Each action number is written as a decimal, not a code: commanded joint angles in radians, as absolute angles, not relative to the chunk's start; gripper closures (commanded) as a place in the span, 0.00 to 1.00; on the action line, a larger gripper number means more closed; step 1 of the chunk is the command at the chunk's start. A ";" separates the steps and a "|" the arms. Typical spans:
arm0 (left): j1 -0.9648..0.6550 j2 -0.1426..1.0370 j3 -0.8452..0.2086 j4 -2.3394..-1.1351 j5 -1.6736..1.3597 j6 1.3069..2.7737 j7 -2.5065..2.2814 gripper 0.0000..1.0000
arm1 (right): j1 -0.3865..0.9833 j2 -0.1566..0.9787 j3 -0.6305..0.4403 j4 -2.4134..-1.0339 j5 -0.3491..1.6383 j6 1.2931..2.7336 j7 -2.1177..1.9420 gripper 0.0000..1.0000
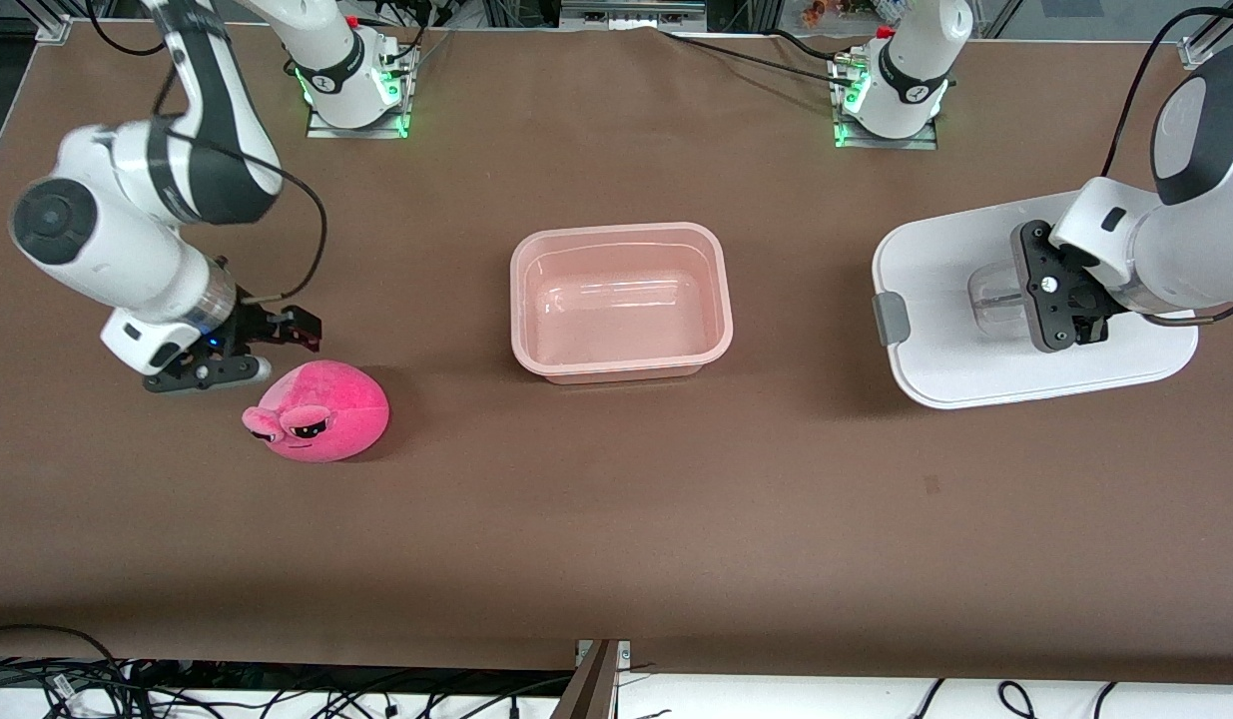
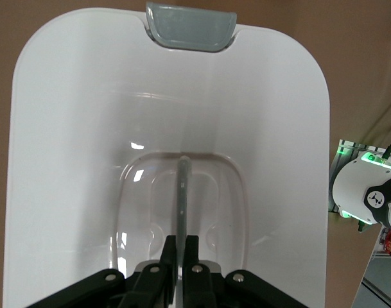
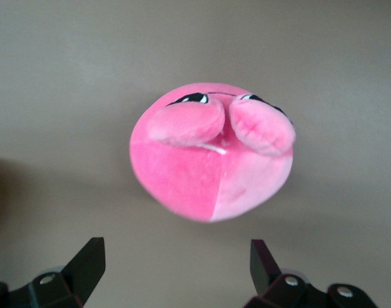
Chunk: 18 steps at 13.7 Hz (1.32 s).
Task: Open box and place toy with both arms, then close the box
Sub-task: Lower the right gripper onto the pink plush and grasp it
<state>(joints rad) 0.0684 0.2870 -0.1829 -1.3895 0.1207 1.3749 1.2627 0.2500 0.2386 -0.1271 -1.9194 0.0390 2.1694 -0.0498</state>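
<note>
The pale pink box [image 1: 522, 300] stands open and empty at the table's middle. Its white lid [image 1: 935, 290] is at the left arm's end of the table, one grey clip [image 1: 891, 320] facing the box. My left gripper [image 1: 1070, 320] is shut on the lid's clear handle [image 2: 181, 186], its jaws pinching the thin rib; in the left wrist view the gripper [image 2: 182, 242] is over the lid [image 2: 73, 160]. I cannot tell whether the lid rests on the table. The hot-pink toy [image 1: 316, 411] sits toward the right arm's end. My right gripper [image 1: 274, 350] is open well above it, empty; in the right wrist view the toy [image 3: 211, 154] lies ahead of the gripper [image 3: 176, 251].
The two arm bases [image 1: 356, 90] [image 1: 891, 100] stand at the table's back edge with green lights. Cables [image 1: 77, 679] lie below the table's front edge. Bare brown table lies between the toy and the box.
</note>
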 commanded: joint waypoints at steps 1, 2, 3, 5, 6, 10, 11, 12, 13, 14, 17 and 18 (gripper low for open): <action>0.080 0.299 -0.192 -1.356 0.144 1.365 1.292 1.00 | 0.245 0.296 -0.127 -1.956 0.063 2.290 -0.066 0.00; 0.080 0.299 -0.192 -1.356 0.144 1.364 1.292 1.00 | 0.244 0.311 -0.127 -1.956 0.063 2.311 -0.074 0.00; 0.081 0.299 -0.192 -1.356 0.143 1.361 1.290 1.00 | 0.241 0.327 -0.127 -1.957 0.063 2.327 -0.081 0.00; 0.080 0.299 -0.198 -1.359 0.143 1.355 1.292 1.00 | 0.238 0.359 -0.127 -1.957 0.063 2.376 -0.086 0.00; 0.078 0.299 -0.199 -1.358 0.143 1.355 1.292 1.00 | 0.232 0.370 -0.127 -1.957 0.063 2.396 -0.098 0.00; 0.080 0.299 -0.199 -1.358 0.143 1.355 1.292 1.00 | 0.219 0.416 -0.126 -1.957 0.064 2.457 -0.112 0.03; 0.078 0.299 -0.199 -1.358 0.144 1.355 1.292 1.00 | 0.218 0.416 -0.126 -1.956 0.064 2.456 -0.115 0.13; 0.078 0.299 -0.199 -1.356 0.144 1.355 1.292 1.00 | 0.218 0.416 -0.126 -1.956 0.064 2.456 -0.123 0.32; 0.078 0.299 -0.199 -1.358 0.144 1.355 1.292 1.00 | 0.219 0.416 -0.126 -1.956 0.064 2.448 -0.129 0.58; 0.078 0.299 -0.199 -1.358 0.144 1.355 1.292 1.00 | 0.219 0.413 -0.126 -1.956 0.063 2.444 -0.130 0.80; 0.077 0.299 -0.199 -1.356 0.146 1.356 1.292 1.00 | 0.221 0.400 -0.123 -1.941 0.061 2.373 -0.132 1.00; 0.075 0.299 -0.199 -1.356 0.146 1.356 1.292 1.00 | 0.225 0.396 -0.121 -1.934 0.061 2.352 -0.130 1.00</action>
<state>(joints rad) 0.0742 0.2871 -0.1902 -1.3891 0.1207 1.3741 1.2648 0.2270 0.4044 -0.1288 -1.9441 0.0406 2.3992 -0.1005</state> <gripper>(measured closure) 0.930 0.687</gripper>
